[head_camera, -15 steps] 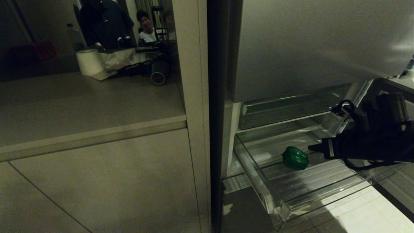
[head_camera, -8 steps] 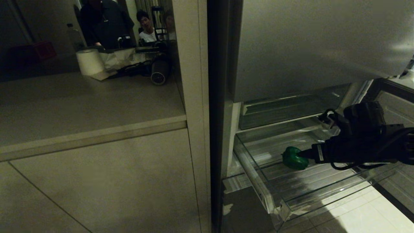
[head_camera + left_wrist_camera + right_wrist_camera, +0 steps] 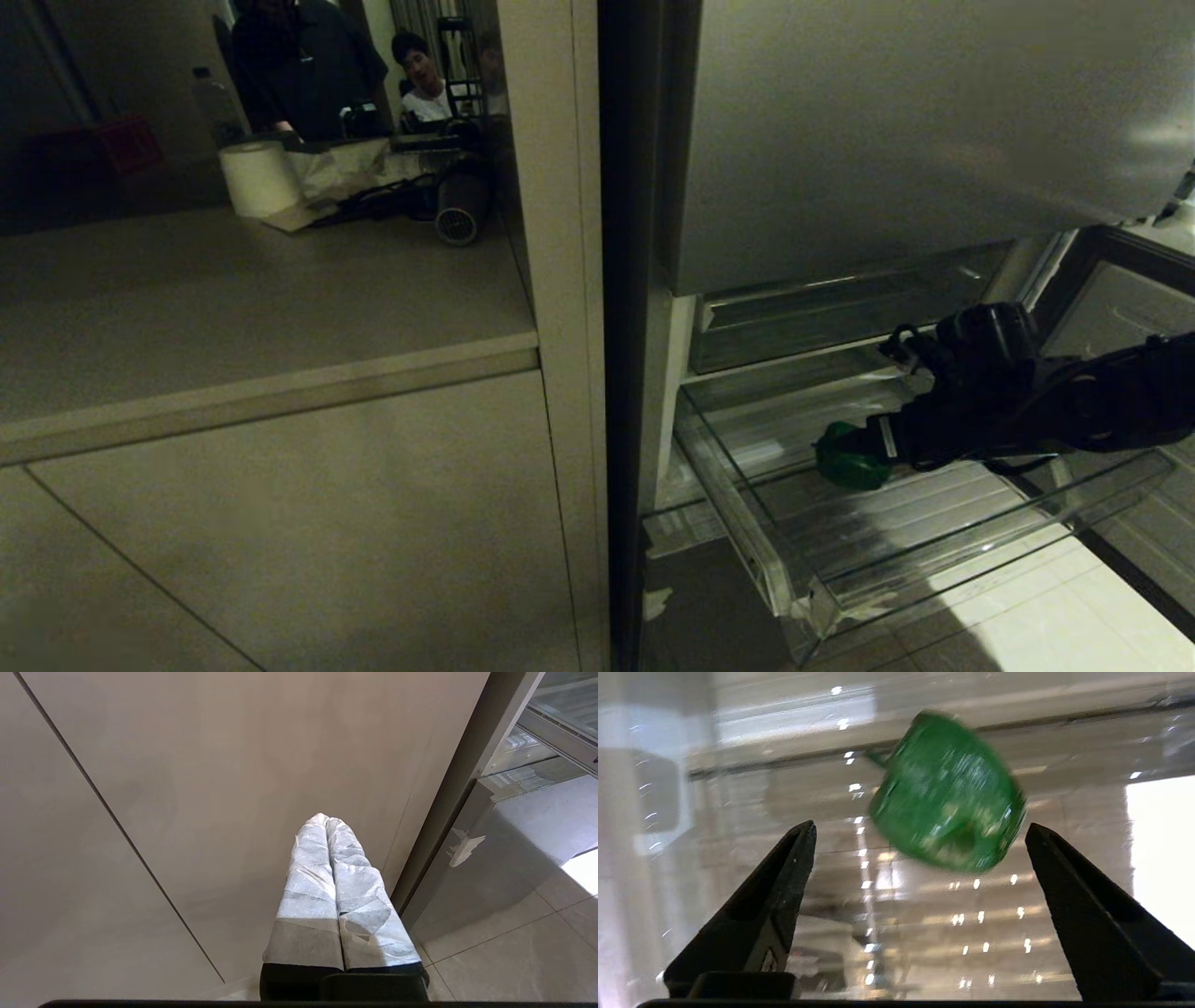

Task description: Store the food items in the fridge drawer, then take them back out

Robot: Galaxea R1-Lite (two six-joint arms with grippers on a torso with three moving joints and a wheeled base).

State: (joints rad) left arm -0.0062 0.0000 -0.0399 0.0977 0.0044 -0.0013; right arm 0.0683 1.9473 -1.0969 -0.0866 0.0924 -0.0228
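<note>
Glossy green bell pepper (image 3: 848, 463) lying on ribbed floor of pulled-out clear fridge drawer (image 3: 803, 597), near its left side

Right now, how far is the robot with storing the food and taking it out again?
Done: the green pepper lies in the pulled-out fridge drawer. In hand: the right gripper, open, is at the pepper, not gripping it. Left: lifting the pepper out. No potato shows. The left gripper is shut beside the cabinet front.
</note>
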